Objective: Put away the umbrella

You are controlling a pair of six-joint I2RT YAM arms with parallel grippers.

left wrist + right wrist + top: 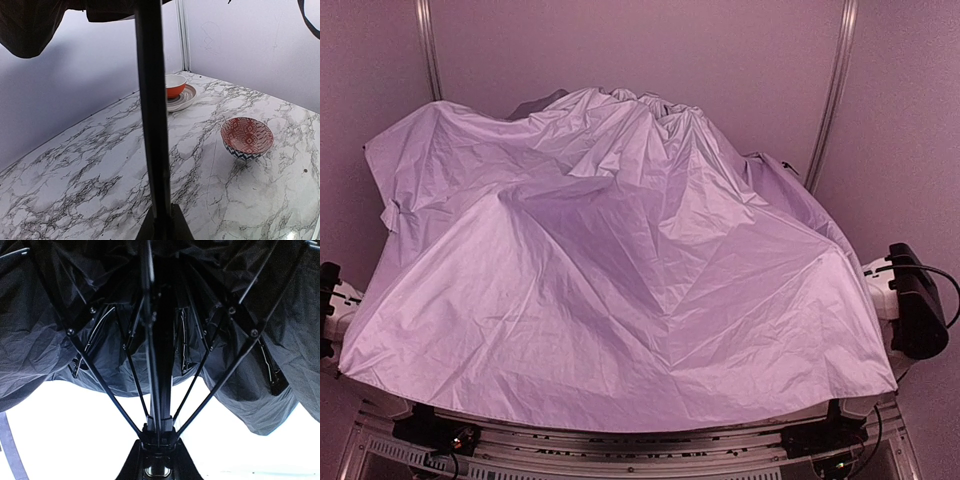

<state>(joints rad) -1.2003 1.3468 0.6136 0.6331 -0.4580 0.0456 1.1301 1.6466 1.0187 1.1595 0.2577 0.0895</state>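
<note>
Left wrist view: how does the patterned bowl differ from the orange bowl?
The patterned bowl is red-patterned inside with a dark zigzag outside; the orange bowl is plain orange with a white inside. The patterned bowl stands directly on the marble table; the orange bowl sits on a ringed plate. The patterned bowl shows whole; the orange bowl is partly hidden by the umbrella shaft. Both stand upright.

umbrella point(45, 340) underside: black fabric overhead | ribs point(100, 380) fan out from shaft point(161, 365) | runner point(159, 432) at bottom centre
</note>
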